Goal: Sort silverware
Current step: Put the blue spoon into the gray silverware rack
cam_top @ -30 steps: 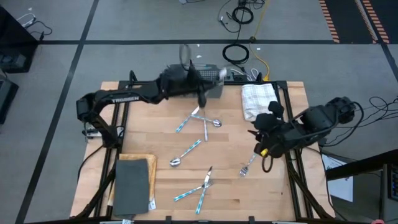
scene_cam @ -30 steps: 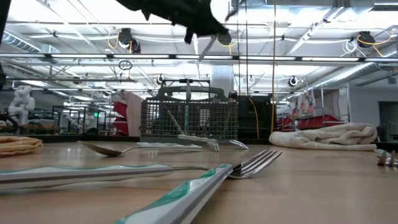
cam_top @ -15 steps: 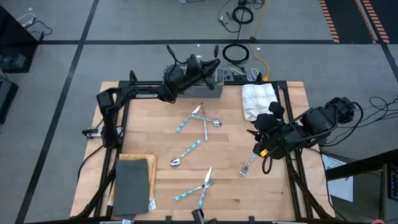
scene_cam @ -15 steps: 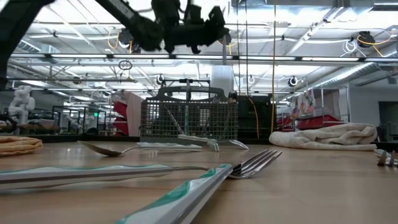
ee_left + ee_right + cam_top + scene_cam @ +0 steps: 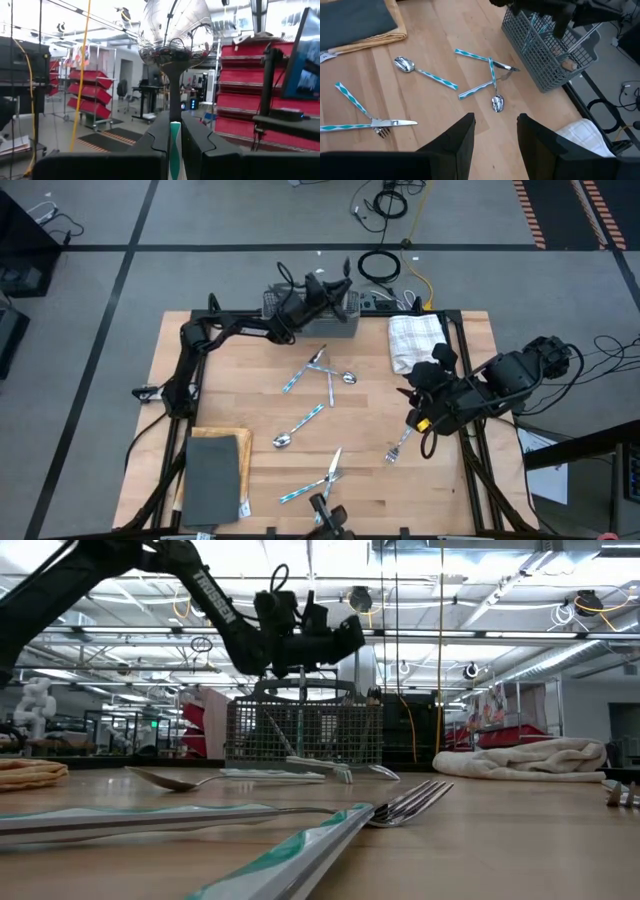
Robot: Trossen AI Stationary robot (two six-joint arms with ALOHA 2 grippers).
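My left gripper (image 5: 338, 284) is shut on a spoon (image 5: 175, 35) and hangs just above the grey mesh basket (image 5: 345, 325) at the table's far edge; in the low view it (image 5: 350, 635) is over the basket's top (image 5: 303, 730). More silverware lies on the wood: a crossed group (image 5: 325, 377), a spoon (image 5: 300, 425), a crossed pair (image 5: 322, 483) near the front, and a fork (image 5: 398, 445). My right gripper (image 5: 415, 408) waits open over the table's right side, nothing between its fingers (image 5: 462, 137). My left gripper pinches the spoon's blue-and-white handle (image 5: 174, 147) between its two fingers. The spoon lies along the fingers, its shiny bowl (image 5: 175, 30) sticking out ahead of them. The fingers point toward the table's far edge, slanting a little upward. The spoon is lifted clear, above the basket.
A white towel (image 5: 415, 340) lies at the far right, beside the basket. A dark grey pad on a tan cloth (image 5: 213, 475) fills the near left corner. Bare wood shows between the cutlery groups and along the left side.
My left gripper has sunk from high over the table to just above the basket and reached farther toward the far edge. It has tipped from pointing slightly down to pointing slightly up, still shut on the spoon.
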